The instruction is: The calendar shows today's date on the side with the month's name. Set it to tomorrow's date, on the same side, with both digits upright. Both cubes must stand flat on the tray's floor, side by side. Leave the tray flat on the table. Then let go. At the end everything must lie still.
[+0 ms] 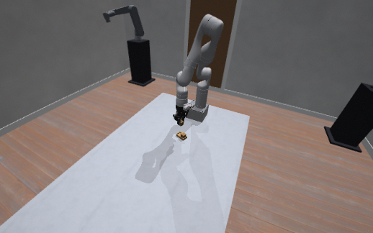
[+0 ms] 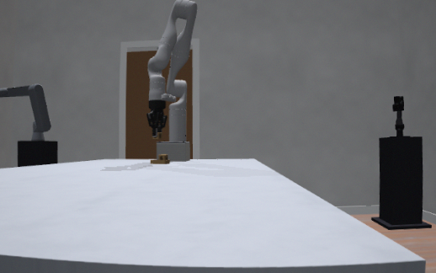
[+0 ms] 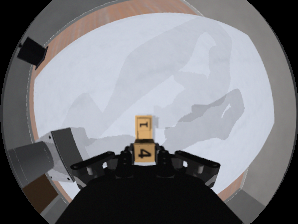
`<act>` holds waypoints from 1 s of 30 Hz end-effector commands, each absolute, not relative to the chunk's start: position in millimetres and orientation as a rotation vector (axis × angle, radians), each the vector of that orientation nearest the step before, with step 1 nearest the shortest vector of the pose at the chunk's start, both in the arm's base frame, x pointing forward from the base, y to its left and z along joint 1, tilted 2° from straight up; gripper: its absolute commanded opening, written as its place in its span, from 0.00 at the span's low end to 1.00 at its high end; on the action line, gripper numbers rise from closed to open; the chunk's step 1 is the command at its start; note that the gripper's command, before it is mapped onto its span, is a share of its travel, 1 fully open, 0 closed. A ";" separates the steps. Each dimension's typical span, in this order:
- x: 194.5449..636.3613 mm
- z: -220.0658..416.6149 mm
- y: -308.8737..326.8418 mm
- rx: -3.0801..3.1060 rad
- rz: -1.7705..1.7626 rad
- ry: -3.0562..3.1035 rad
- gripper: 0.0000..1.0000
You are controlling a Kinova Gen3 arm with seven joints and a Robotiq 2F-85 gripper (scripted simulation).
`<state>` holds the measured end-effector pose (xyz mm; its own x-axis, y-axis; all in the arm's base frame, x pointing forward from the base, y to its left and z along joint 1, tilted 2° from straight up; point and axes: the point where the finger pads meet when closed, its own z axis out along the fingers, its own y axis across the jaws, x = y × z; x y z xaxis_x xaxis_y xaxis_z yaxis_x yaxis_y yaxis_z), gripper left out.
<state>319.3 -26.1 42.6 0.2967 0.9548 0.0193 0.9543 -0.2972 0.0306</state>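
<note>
top view: grey-white seven-joint arm [image 1: 211, 26] [image 2: 184, 8] reaches over the white table [image 1: 116, 201] [image 2: 178, 219] [image 3: 100, 60], black two-finger gripper [image 1: 180, 120] [image 2: 157, 136] [image 3: 144, 148] pointing down. a small tan wooden cube [image 1: 181, 123] [image 2: 159, 136] [image 3: 144, 153] is at its fingertips, raised off the table. tan wooden calendar tray [image 1: 179, 137] [image 2: 154, 162] [image 3: 136, 116] lies on the table below, near the arm's grey box base [image 1: 196, 114] [image 2: 172, 152]. second tan wooden cube [image 1: 183, 135] [image 2: 163, 157] [image 3: 144, 125] is in the tray. digits too small to read from here.

exterior view: gripper hangs above the tray with a visible gap between the raised cube and the tray. tray sits on the table, the second cube standing up past its rim. can't read any digit here either.

wrist view: gripper is clenched on the raised cube, one finger on each side. face toward the camera reads a black 4, turned sideways in this view. just past it, the tray cube shows a black 1, also sideways in this view. the raised cube and gripper hide part of the tray. can't tell the month side or its lettering.
</note>
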 end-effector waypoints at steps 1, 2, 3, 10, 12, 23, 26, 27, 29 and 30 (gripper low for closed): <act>317.8 36.9 -28.1 2.526 0.046 1.849 0.26; 317.9 34.2 -28.1 2.526 0.046 1.849 0.26; 318.0 31.4 -28.1 2.526 0.046 1.849 0.26; 318.5 14.6 -28.0 2.526 0.046 1.849 0.26; 318.7 7.6 -28.0 2.526 0.046 1.849 0.26; 319.4 -15.4 -27.8 2.526 0.046 1.849 0.26; 319.5 -18.4 -27.8 2.526 0.046 1.849 0.26; 319.5 -18.9 -27.8 2.526 0.046 1.849 0.26; 319.5 -19.5 -27.8 2.526 0.046 1.849 0.26; 319.5 -19.5 -27.8 2.526 0.046 1.849 0.26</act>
<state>320.3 -25.7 -18.6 0.2962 0.9550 0.0181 0.9546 -0.2966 0.0282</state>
